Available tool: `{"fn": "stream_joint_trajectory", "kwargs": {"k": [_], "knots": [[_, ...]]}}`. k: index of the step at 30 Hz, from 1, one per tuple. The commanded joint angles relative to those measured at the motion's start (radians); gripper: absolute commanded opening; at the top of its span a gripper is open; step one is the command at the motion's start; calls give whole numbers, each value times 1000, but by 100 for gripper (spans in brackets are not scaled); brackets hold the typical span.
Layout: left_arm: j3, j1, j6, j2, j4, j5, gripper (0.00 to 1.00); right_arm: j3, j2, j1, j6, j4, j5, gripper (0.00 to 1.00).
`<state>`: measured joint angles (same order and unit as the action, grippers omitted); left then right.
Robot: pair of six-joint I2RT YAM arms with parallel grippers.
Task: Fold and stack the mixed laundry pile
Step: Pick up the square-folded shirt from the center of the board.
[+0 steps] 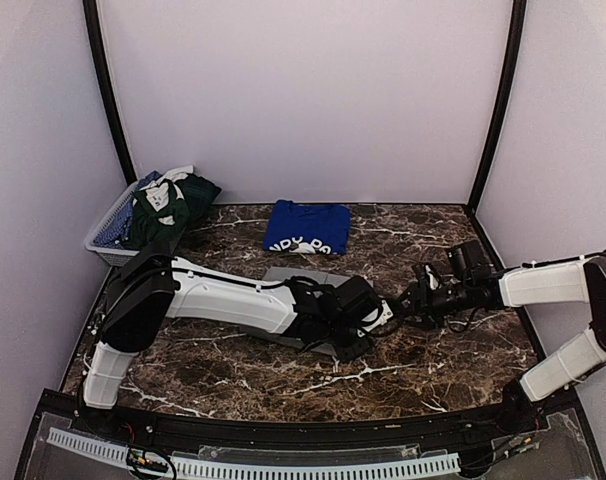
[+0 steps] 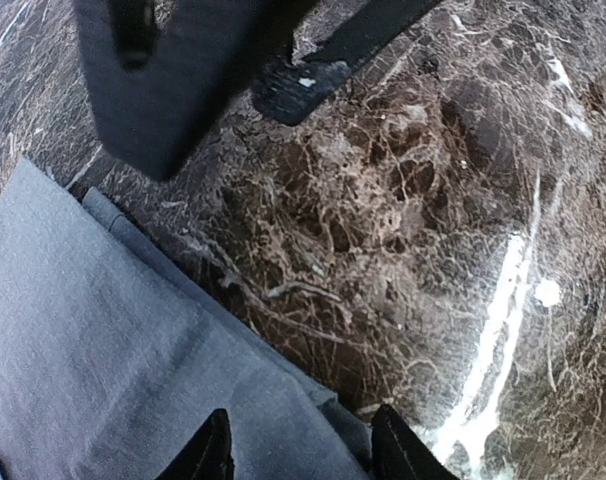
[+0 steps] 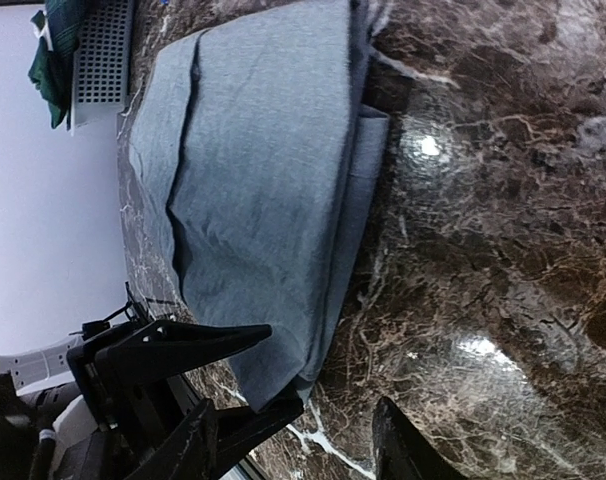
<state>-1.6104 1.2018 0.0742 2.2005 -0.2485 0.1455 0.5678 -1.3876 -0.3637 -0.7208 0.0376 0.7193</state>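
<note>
Laundry is lying in three places on the dark marble tabletop [image 1: 453,360]. At the middle we are seeing a light-grey shirt [image 3: 263,180], folded and lying flat. From overhead the left arm [image 1: 233,295] is stretching across it and hiding most of it.

Both hands are meeting at the shirt's right edge. The left hand [image 2: 305,450] is reaching down over that edge with its fingers partly spread. The doubled hem is running between the two tips, and the cloth there is lying smooth, not bunched or lifted. The right hand [image 3: 295,445] is facing it from the opposite side, also partly spread, and the shirt's near corner is lying just ahead of the gap between its fingertips. In the right wrist view the left hand's two black fingers are straddling the same edge, one over the cloth and one lower, beside it. The tips are showing inside the frame, but we cannot be sure whether any of them is touching the fabric.

Behind the grey shirt, toward the back wall, a royal-blue T-shirt [image 1: 306,227] is resting as a folded rectangle, apart from it, with white lettering showing along its front edge. In the back left corner a grey mesh basket [image 1: 103,248] is holding a dark-green garment [image 1: 173,205] heaped on top. A blue patterned piece [image 1: 118,228] is pressing against the basket's left wall.
</note>
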Motion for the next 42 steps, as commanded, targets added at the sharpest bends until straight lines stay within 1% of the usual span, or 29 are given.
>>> {"fn": "stream_joint_trajectory", "kwargs": {"k": [1,3,4,7,10,11,14,16,17,20,23,25,27,35,38,42], "knots": [[-60,2,-57,37,-69,59,46,3,-52,6,-7,-51,-48,47],[-67,2,-68,45,-83,56,48,7,-73,6,-12,-69,-46,45],[-68,2,-84,46,-90,54,51,9,-82,7,-16,-74,-40,44],[-62,6,-105,23,-124,24,55,9,-89,7,-16,-79,-33,44],[-41,8,-82,-1,-116,-23,53,4,-82,7,-15,-79,-34,44],[-50,9,-81,3,-139,-40,49,3,-81,6,-15,-79,-33,44],[-60,16,-61,1,-204,-46,47,-1,-71,6,-15,-75,-26,44],[-31,17,-65,-28,-234,-47,51,-5,-60,7,-13,-74,-17,44],[-16,18,-61,-43,-231,-52,56,-5,-56,6,-13,-74,-12,45],[65,18,-27,-133,-201,-97,62,-4,-51,6,-10,-73,-5,45],[112,18,31,-195,-148,-132,66,-4,-52,6,-11,-76,8,45],[146,18,67,-232,-114,-185,67,-8,-46,7,-18,-79,12,45],[193,18,121,-263,-79,-227,67,-14,-33,6,-27,-76,10,46],[331,16,341,-290,47,-206,62,-54,12,6,-64,-82,15,46],[339,12,392,-275,106,-201,62,-68,6,6,-70,-97,20,46],[342,12,441,-234,143,-177,61,-96,-8,5,-89,-135,39,45]]}}
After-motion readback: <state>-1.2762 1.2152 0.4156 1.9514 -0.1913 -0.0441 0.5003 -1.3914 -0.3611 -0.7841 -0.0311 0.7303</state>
